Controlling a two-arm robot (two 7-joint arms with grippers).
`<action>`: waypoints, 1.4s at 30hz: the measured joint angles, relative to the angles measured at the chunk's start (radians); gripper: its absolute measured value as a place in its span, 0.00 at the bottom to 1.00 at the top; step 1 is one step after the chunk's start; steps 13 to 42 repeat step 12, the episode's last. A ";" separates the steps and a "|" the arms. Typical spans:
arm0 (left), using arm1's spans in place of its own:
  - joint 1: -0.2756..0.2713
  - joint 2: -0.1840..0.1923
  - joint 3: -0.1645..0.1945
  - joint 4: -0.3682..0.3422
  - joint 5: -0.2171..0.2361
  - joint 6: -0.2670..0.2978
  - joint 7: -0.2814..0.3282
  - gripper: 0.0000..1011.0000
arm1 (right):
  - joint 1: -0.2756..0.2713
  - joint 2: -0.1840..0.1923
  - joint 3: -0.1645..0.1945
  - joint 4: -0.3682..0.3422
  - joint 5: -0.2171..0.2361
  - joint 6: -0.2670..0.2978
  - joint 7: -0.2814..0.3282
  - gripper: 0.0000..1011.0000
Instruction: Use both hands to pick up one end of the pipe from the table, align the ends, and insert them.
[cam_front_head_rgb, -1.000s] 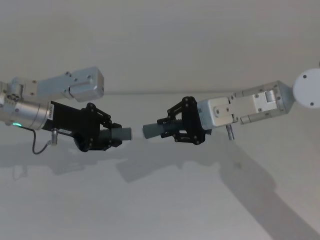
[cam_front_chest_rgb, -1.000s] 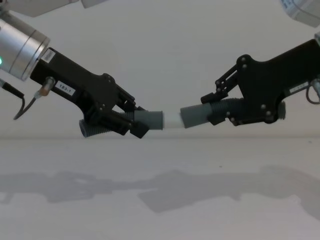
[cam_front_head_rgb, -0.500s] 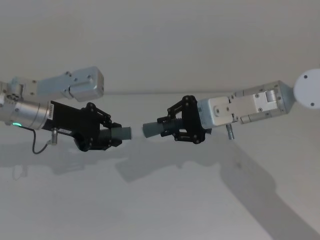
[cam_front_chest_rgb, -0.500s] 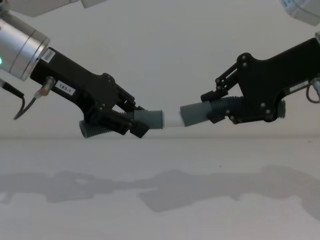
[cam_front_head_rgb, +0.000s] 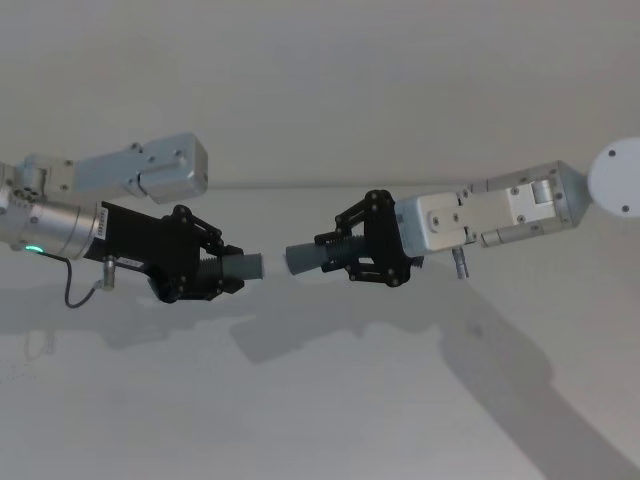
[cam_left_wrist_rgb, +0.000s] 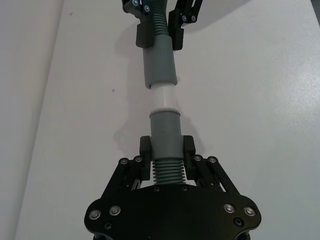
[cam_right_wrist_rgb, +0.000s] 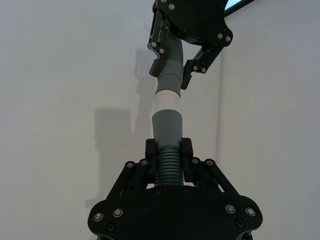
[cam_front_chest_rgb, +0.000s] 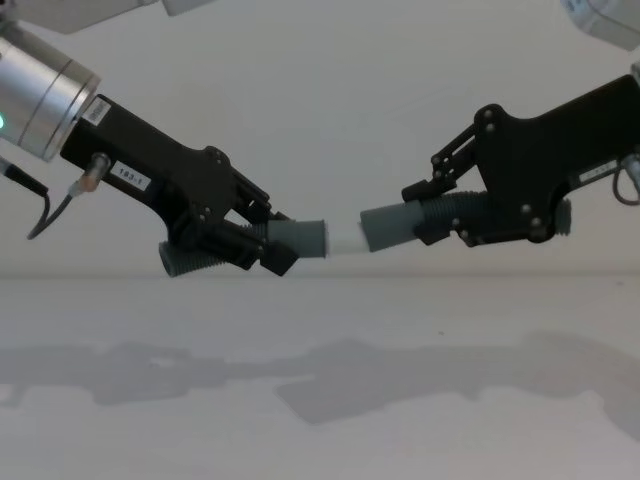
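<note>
Barely anything shifts: left gripper (cam_front_chest_rgb: 262, 243) and right gripper (cam_front_chest_rgb: 432, 212) stay clenched on pipe pieces (cam_front_chest_rgb: 300, 238), white stub (cam_front_chest_rgb: 345, 241) bridging them above the table (cam_front_chest_rgb: 320, 400).

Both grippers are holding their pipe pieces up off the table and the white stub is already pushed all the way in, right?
Not fully. In the left wrist view the white stub still shows between the left gripper's pipe piece and the right gripper's pipe piece. Both are held off the table.

a pale wall (cam_front_chest_rgb: 330, 80) rises behind; soft grey shadows (cam_front_chest_rgb: 340, 385) lie below.
</note>
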 joint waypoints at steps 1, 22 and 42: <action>0.000 0.000 0.000 0.000 0.000 0.000 0.000 0.33 | 0.000 0.000 0.000 0.000 0.000 0.000 0.000 0.26; 0.000 0.000 0.000 0.000 0.000 0.000 0.000 0.33 | -0.001 0.000 0.001 -0.001 0.000 0.001 -0.001 0.26; 0.000 0.000 0.000 0.000 0.000 0.000 0.000 0.33 | -0.001 0.000 0.001 -0.001 0.000 0.001 -0.001 0.26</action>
